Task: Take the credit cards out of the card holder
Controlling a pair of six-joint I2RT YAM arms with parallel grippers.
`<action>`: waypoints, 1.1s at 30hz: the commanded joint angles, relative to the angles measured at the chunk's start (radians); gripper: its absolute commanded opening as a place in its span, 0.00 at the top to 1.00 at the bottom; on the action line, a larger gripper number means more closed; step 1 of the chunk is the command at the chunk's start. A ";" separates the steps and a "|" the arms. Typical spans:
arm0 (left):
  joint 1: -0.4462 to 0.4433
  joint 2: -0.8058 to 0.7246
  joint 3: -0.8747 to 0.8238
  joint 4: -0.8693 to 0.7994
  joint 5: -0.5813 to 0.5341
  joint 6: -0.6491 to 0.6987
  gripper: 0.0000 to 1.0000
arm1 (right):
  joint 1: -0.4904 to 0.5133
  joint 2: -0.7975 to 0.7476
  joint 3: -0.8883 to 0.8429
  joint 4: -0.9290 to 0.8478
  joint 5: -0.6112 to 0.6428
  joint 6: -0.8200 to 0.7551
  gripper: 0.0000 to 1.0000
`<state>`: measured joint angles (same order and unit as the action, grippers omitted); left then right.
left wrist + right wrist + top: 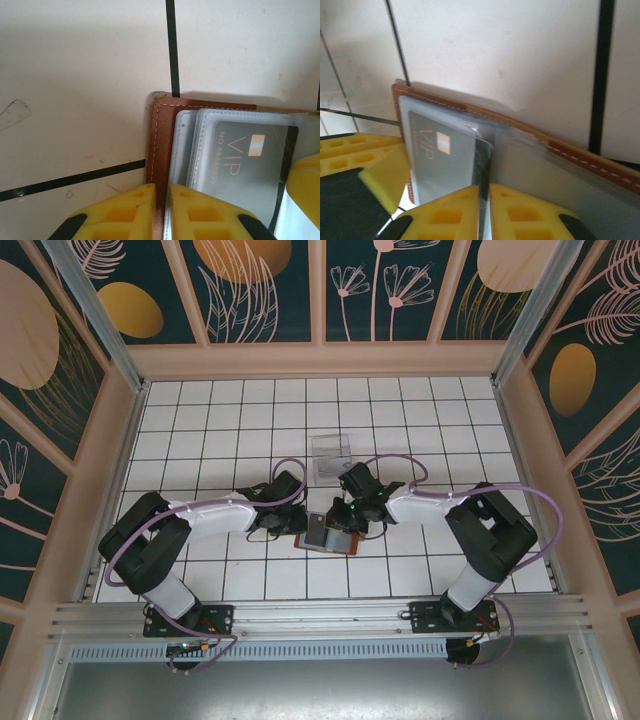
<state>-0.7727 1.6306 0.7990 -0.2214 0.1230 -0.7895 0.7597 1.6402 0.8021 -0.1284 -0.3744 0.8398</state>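
The brown leather card holder (pixel 322 537) lies open on the white tiled table between both grippers. My left gripper (pixel 162 202) is shut on the card holder's brown cover edge (pixel 162 130), beside the clear sleeves. A grey credit card marked VIP (pixel 250 160) sits inside a clear sleeve. My right gripper (pixel 484 205) is shut at the dark edge of the VIP card (pixel 440 155). The card holder's stitched rim (pixel 530 131) runs behind it. From above, the left gripper (pixel 298 523) and right gripper (pixel 345 520) flank the holder.
A clear acrylic stand (pixel 332 453) stands on the tiles just behind the card holder. Patterned walls and metal frame posts enclose the table. The left gripper's yellow fingers (pixel 370 165) sit close beside my right fingers.
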 commanded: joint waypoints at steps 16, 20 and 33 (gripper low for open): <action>-0.002 0.052 -0.023 -0.099 -0.031 0.019 0.84 | 0.000 -0.029 -0.009 0.049 -0.020 0.050 0.82; -0.001 0.053 -0.022 -0.100 -0.031 0.019 0.84 | 0.000 -0.017 -0.019 0.022 0.006 0.043 0.82; -0.002 0.058 -0.026 -0.099 -0.024 0.016 0.85 | -0.007 -0.010 -0.064 0.069 -0.001 0.044 0.83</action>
<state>-0.7727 1.6318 0.7990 -0.2211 0.1234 -0.7895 0.7589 1.6112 0.7540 -0.0864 -0.3840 0.8742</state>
